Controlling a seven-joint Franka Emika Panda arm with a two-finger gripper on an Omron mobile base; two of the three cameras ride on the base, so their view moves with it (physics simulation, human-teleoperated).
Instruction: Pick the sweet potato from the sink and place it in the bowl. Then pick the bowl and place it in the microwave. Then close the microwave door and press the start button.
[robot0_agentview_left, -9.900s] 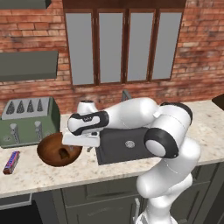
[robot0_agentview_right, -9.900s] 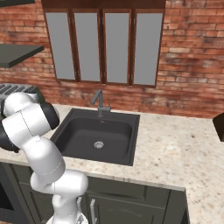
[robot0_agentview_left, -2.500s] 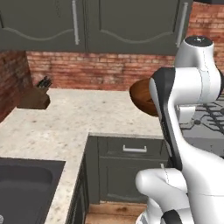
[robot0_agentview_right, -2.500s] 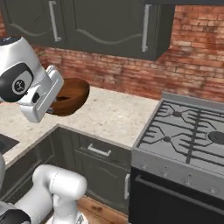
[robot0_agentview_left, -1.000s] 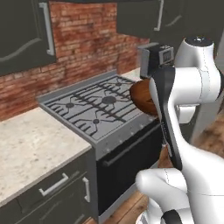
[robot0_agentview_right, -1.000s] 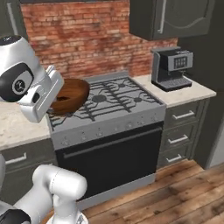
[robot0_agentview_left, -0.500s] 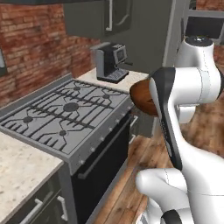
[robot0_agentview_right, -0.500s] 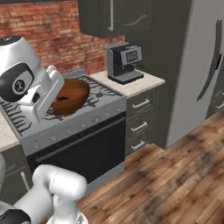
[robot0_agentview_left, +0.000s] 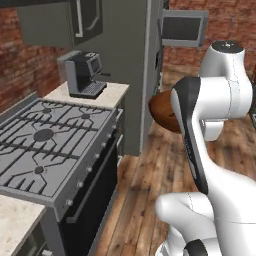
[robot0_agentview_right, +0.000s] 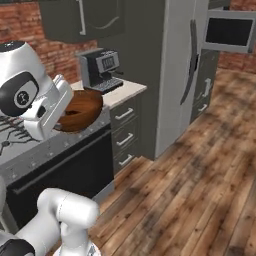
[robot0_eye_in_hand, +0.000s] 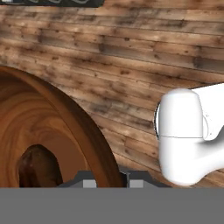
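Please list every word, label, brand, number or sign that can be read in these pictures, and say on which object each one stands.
There is no text that can be read.
Coffee machine: its small front panel shows light marks, too blurred to read.
Microwave door: plain dark glass, no lettering.
Bowl, stove and fridge: no labels or signs.

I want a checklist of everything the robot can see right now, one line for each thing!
Surface: gas stove beside a pale counter; wooden floor below.
Job's things: bowl carried in the air, sweet potato inside it; microwave door swung open at the far end.
Clutter: coffee machine on the counter.
Grippers: gripper shut on the bowl's rim.
Cables: nothing seen.
Surroundings: tall grey fridge, brick wall, dark cabinets.
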